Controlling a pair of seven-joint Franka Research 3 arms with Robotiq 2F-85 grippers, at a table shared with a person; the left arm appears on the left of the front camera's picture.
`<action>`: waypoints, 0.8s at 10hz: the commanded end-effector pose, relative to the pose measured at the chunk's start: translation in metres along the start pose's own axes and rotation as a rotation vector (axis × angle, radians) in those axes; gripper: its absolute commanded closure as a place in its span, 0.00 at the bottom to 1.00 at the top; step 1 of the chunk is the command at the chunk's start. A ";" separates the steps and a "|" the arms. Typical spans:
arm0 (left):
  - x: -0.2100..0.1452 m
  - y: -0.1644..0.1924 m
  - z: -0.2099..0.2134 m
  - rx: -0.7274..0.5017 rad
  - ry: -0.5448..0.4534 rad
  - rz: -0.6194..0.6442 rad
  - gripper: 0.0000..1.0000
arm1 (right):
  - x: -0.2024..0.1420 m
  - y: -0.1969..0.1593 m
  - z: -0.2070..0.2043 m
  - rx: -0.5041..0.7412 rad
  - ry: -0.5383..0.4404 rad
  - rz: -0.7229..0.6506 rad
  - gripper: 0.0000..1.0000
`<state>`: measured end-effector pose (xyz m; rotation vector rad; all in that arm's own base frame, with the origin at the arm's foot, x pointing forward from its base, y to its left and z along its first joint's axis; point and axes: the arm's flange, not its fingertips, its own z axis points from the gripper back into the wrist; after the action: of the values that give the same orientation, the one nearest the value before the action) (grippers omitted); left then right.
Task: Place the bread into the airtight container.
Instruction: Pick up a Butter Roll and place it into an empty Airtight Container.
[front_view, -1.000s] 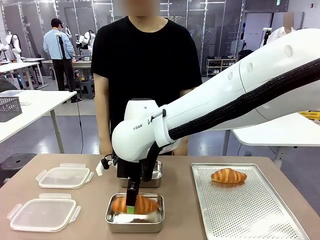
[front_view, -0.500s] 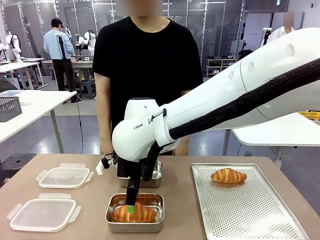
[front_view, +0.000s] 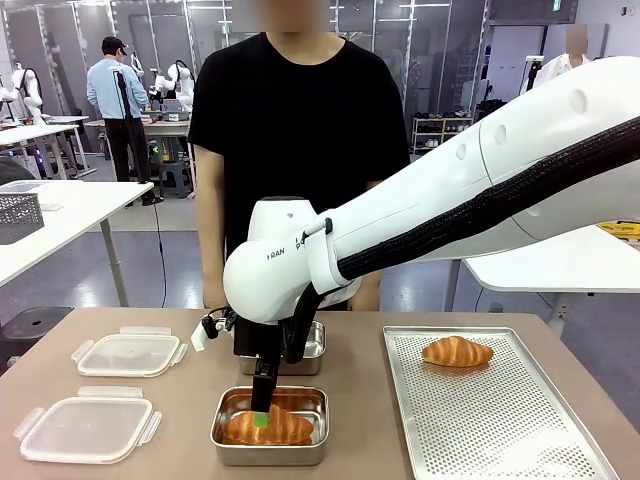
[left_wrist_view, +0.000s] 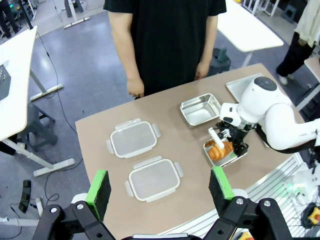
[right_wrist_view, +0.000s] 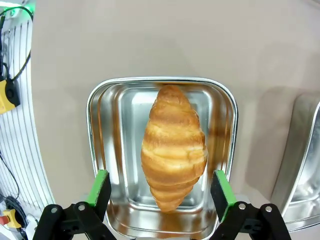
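A golden croissant (right_wrist_view: 174, 152) lies lengthwise on the bottom of a steel container (right_wrist_view: 122, 120). My right gripper (right_wrist_view: 160, 192) hovers open just above it, its green pads (right_wrist_view: 98, 187) to either side and clear of the bread. From the front, the right gripper (front_view: 262, 408) hangs over this croissant (front_view: 275, 429) in the near container (front_view: 270, 456). A second croissant (front_view: 457, 351) rests on the perforated tray (front_view: 500, 420). My left gripper (left_wrist_view: 159, 192) is open high above the table, holding nothing.
A second steel container (front_view: 312, 350) stands empty behind the first. Two clear plastic lids (front_view: 130, 353) (front_view: 85, 428) lie at the table's left. A person in a black shirt (front_view: 295, 130) stands at the far edge, hands down.
A second ago the croissant sat higher, between my right gripper's fingers. It has since been let go and dropped flat into the container; the arm has barely moved.
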<state>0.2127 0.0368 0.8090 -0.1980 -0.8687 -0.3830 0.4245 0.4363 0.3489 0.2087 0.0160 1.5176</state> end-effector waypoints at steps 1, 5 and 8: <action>0.001 0.000 0.000 -0.001 -0.001 -0.001 0.00 | 0.001 0.001 0.001 -0.002 -0.001 0.000 0.00; 0.001 0.000 0.000 -0.001 -0.001 -0.001 0.00 | 0.001 0.001 0.001 -0.002 -0.001 0.000 0.00; 0.001 0.000 0.000 -0.001 -0.001 -0.001 0.00 | -0.012 0.007 0.033 -0.029 -0.010 -0.036 0.00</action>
<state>0.2127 0.0368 0.8090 -0.1980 -0.8686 -0.3829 0.4269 0.4332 0.3563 0.2045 0.0049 1.5117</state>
